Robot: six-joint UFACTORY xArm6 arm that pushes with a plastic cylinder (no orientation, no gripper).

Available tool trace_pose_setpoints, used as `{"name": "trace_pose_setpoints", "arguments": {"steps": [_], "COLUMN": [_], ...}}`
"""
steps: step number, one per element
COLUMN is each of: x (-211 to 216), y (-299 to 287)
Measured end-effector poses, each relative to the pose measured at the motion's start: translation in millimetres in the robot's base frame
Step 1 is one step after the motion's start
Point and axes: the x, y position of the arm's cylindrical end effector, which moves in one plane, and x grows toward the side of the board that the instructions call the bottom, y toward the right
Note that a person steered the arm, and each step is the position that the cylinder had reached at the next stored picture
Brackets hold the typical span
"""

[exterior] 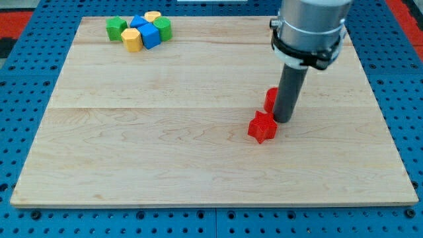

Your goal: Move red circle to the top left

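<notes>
The red circle (270,100) lies right of the board's middle, partly hidden behind the dark rod. My tip (284,121) rests on the board just right of and below it, touching or nearly touching it. A red star-shaped block (262,127) sits just left of and below my tip, close against it.
A cluster sits at the board's top left: a green block (116,28), a blue block (139,22), a yellow hexagon (132,40), a blue cube (151,36), a green block (163,28) and a yellow block (153,16). The wooden board (165,145) lies on a blue pegboard.
</notes>
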Motion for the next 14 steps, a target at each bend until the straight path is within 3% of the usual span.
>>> {"name": "trace_pose_setpoints", "arguments": {"steps": [3, 5, 7, 9, 11, 14], "x": [-67, -80, -110, -140, -146, -96], "y": [-11, 21, -33, -43, -115, -154]}}
